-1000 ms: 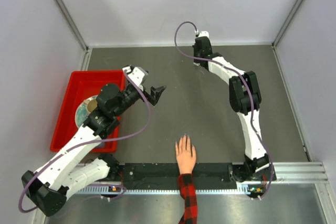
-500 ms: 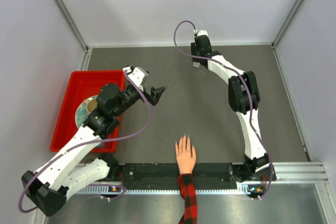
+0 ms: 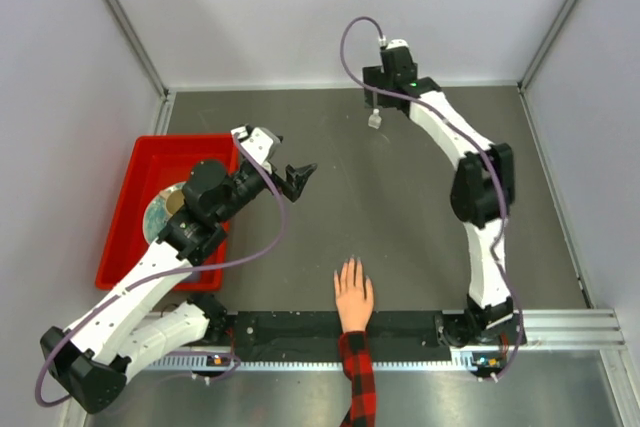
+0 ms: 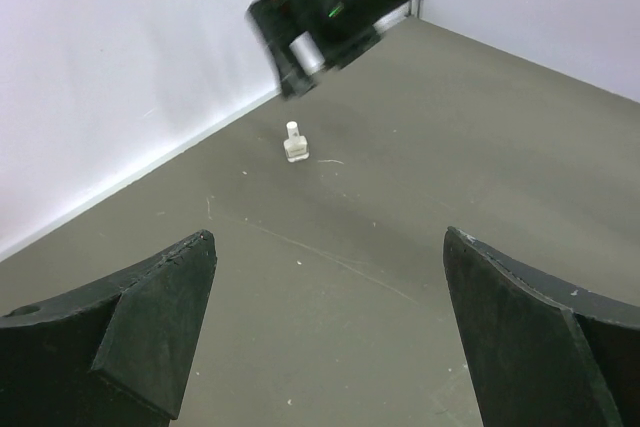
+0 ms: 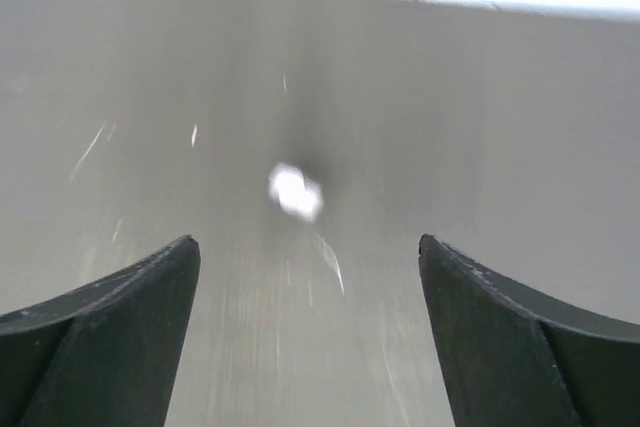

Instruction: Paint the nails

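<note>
A light-skinned hand (image 3: 353, 295) in a red-and-black plaid sleeve lies flat at the table's near edge, fingers pointing away. The nails (image 3: 349, 264) at its tips are too small to make out. A small clear bottle (image 3: 374, 120) stands alone on the far part of the table; it also shows as the bottle (image 4: 295, 143) in the left wrist view and as a blurred bottle (image 5: 295, 192) in the right wrist view. My right gripper (image 3: 379, 97) (image 5: 308, 242) hovers open just above and behind it, holding nothing. My left gripper (image 3: 300, 175) (image 4: 328, 237) is open mid-table, facing the bottle.
A red tray (image 3: 122, 217) holding a round dish (image 3: 163, 210) sits at the left, under my left arm. A black strip (image 3: 290, 327) runs along the near edge. White walls close the table at the back and sides.
My right gripper has opened, let go of the bottle and pulled up. The bottle stays standing. The left arm and the hand have not moved.
</note>
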